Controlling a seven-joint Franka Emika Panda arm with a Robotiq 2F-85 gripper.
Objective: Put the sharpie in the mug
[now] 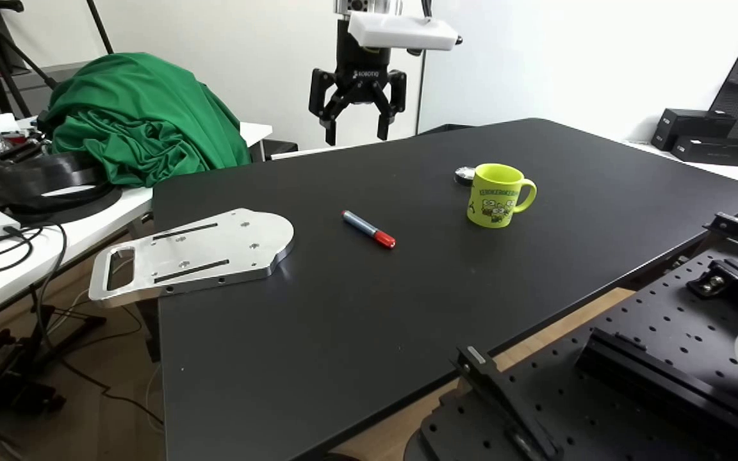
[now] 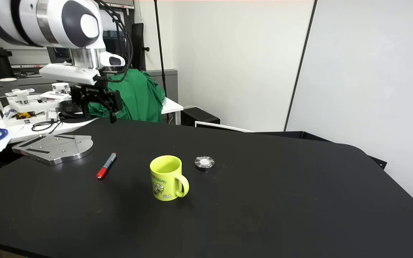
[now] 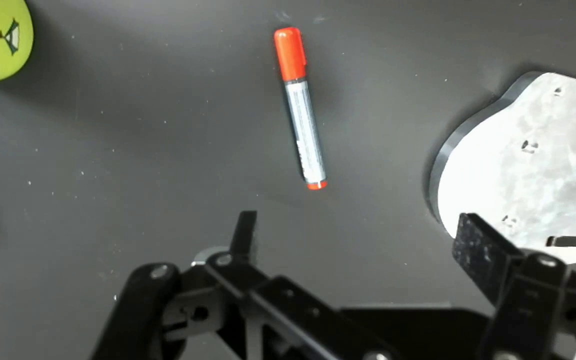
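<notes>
The sharpie (image 1: 369, 229), red-capped with a gray barrel, lies flat on a dark surface (image 1: 318, 371) between a silver metal plate (image 1: 215, 246) and an upright lime-green mug (image 1: 494, 198), touching neither. The pincer (image 1: 356, 132) hangs in the air, well apart from sharpie and mug alike, its fingers (image 3: 243, 235) spread wide with nothing held between them. In the wrist view, bare surface shows through the broad gap; the sharpie rests beyond the fingertips, its gray end nearer to them and its red cap pointing away, while one finger crosses in front of the metal plate. The mug shows there only in part, in an upper corner. In both exterior views, a small round item (image 2: 204, 163) with a shiny top sits near the mug.
</notes>
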